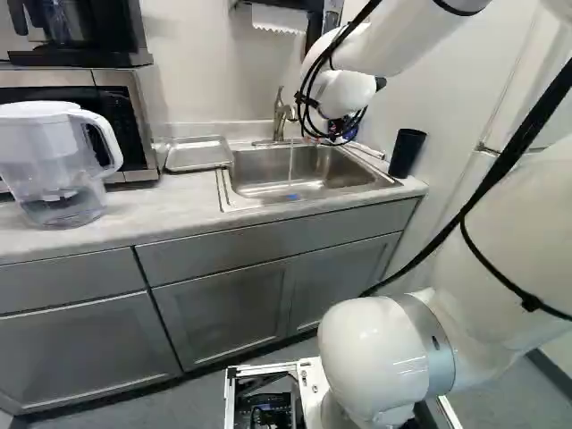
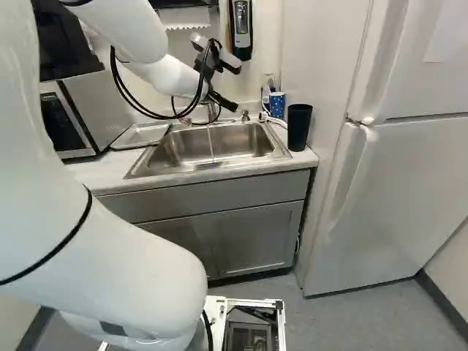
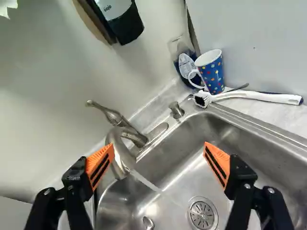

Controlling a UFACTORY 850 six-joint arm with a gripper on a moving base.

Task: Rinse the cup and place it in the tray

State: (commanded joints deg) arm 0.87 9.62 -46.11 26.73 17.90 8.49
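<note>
Where the counter (image 1: 161,210) runs along the wall, a clear pitcher (image 1: 54,192) with a white lid and handle stands at the left of the left base view, in front of a microwave (image 1: 112,103) that bears a dark appliance (image 1: 103,37). Next to the right, the shallow metal tray (image 1: 198,155) lies flat on the counter, just beside the steel sink (image 1: 268,174). From the curved faucet (image 3: 120,148), a thin stream of water (image 3: 148,183) falls into the basin, near the round drain (image 3: 202,214); a small shiny form (image 3: 148,223) in the basin may be a spoon or only a reflection. Above the sink, in the right base view, hangs the gripper (image 2: 234,88); its jaws are spread wide, with a broad gap between the orange pads (image 3: 218,160) and nothing pinched. The blue cup (image 3: 211,72), patterned with coloured dots, stands upright on the counter behind the sink's right corner, beside a clear bottle (image 3: 184,55) with dark contents. A white brush (image 3: 259,97) lies with its head by the cup's base and its handle alongside the sink. Farther right, a black tumbler (image 2: 299,128) stands upright near the counter's end, and a white refrigerator (image 2: 409,161) occupies the right of the right base view.
</note>
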